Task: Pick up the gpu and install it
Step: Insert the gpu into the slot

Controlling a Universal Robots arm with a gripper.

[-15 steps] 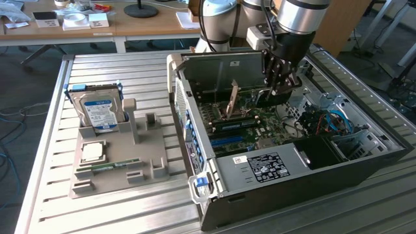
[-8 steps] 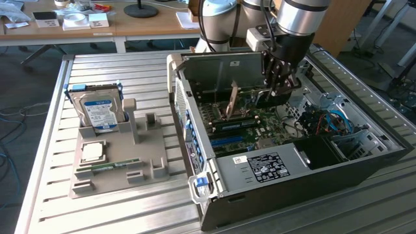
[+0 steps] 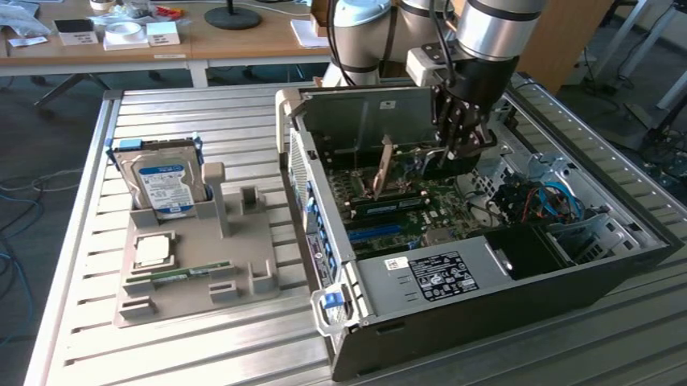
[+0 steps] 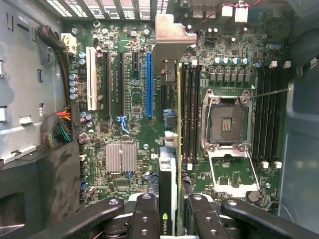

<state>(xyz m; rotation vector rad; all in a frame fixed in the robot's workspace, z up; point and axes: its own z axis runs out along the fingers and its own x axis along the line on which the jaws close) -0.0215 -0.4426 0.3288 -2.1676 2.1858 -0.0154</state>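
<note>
Gripping the gpu (image 4: 167,179), a thin dark card seen from its edge, the black gripper (image 4: 169,205) has its fingers (image 4: 144,214) pressed narrow on both flat sides of the card. A shiny metal plate sits at the card's far end.

In the exterior view, the gripper (image 3: 464,149) reaches down into the open black computer case (image 3: 483,297), and the gpu (image 3: 446,166) hangs just under it, near the back wall of the case at about twelve o'clock. The card stands upright over the green main board (image 4: 129,99). It lines up between the long blue slot (image 4: 149,84) and the row of black memory slots (image 4: 189,114). Whether the card touches the board cannot be told.

A square silver chip socket (image 4: 227,122) lies past the memory slots. A small ribbed silver block (image 4: 121,158) lies on the blue slot's side.

At nine o'clock from the case, on the exterior view's left, a grey plastic tray (image 3: 193,265) rests on the ribbed metal table (image 3: 215,346). A silver hard drive with a blue and white label (image 3: 163,185) stands in it. A flat square silver chip (image 3: 153,251) and a narrow green memory stick (image 3: 177,273) lie in it.
</note>
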